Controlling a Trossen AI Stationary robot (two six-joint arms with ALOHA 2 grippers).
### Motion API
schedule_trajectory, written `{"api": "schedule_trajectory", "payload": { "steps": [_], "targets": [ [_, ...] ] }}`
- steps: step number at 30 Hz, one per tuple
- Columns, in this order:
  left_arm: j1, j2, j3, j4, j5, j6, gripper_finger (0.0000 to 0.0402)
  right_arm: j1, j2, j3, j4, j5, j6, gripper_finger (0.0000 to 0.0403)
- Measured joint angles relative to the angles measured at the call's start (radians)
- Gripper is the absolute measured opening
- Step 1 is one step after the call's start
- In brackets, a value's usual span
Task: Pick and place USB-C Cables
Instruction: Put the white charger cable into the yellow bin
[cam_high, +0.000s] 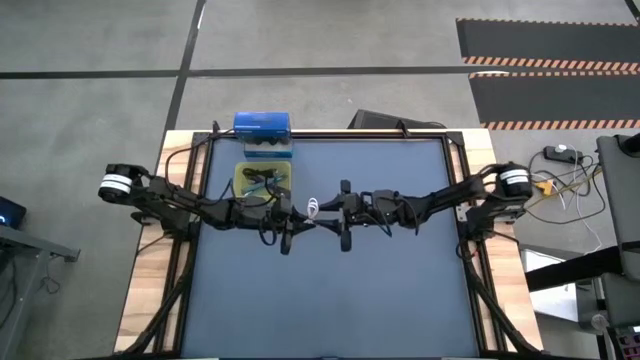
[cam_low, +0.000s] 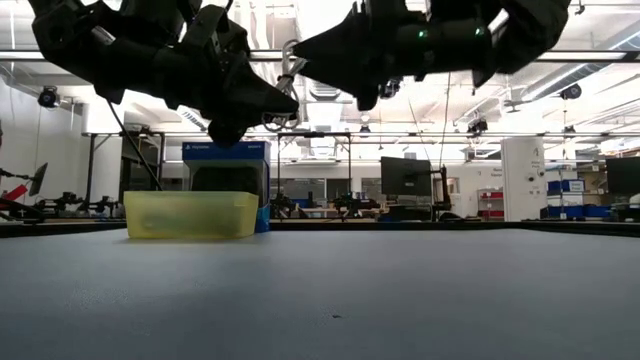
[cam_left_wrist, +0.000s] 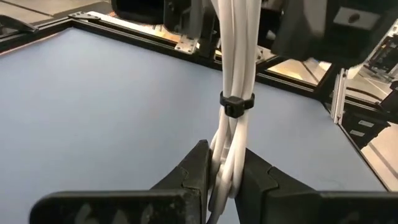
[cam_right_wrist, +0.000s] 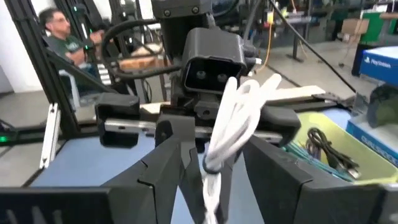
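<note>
I am in the middle of a handover above the middle of the desk (cam_high: 330, 300): the white cable (cam_left_wrist: 235, 74) hangs in the air between my two tools, well above the blue surface. My left tool (cam_left_wrist: 225, 177) is closed on one end of this bundle, and the looped strands are pinched between its two dark fingers. My right tool (cam_right_wrist: 208, 168) has its fingers partly open on both sides of the other end of the same cable; they do not press it, so I judge that this tool has let it go and the left one alone carries it. The yellow bin (cam_high: 264, 180) stands near the far edge of the desk, just beside the left arm, in front of a blue box (cam_high: 262, 125), and darker cables (cam_right_wrist: 329, 149) already lie inside it. I think the next move is for the right arm to draw back clear of the cable without catching the loops. Then the left arm should carry the bundle over the bin and open only when it hangs inside the rim.
</note>
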Motion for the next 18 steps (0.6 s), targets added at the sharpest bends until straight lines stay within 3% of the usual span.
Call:
{"api": "schedule_trajectory", "payload": {
  "steps": [7, 18],
  "targets": [
    [0.000, -0.002, 0.005, -0.035, 0.001, -0.001, 0.0033, 0.000, -0.142, 0.000, -0.257, 0.009, 0.012, 0.0166],
    [0.000, -0.055, 0.035, -0.243, 0.002, -0.028, 0.0033, 0.001, -0.314, 0.000, -0.627, 0.144, 0.077, 0.0166]
  ]
}}
